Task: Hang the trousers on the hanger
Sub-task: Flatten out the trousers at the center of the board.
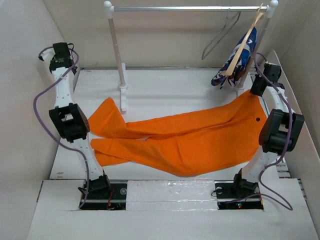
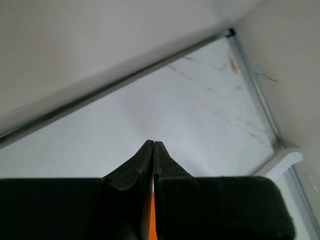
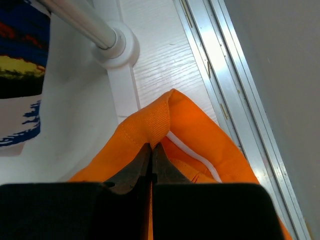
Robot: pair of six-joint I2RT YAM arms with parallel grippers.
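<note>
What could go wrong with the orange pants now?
The right gripper pinches only a small fold of the waistband, so the trousers might slip free when lifted. The legs lie beside the rack post's foot and could snag on it. The wire hanger hangs close to the wooden hanger, which may get bumped.
</note>
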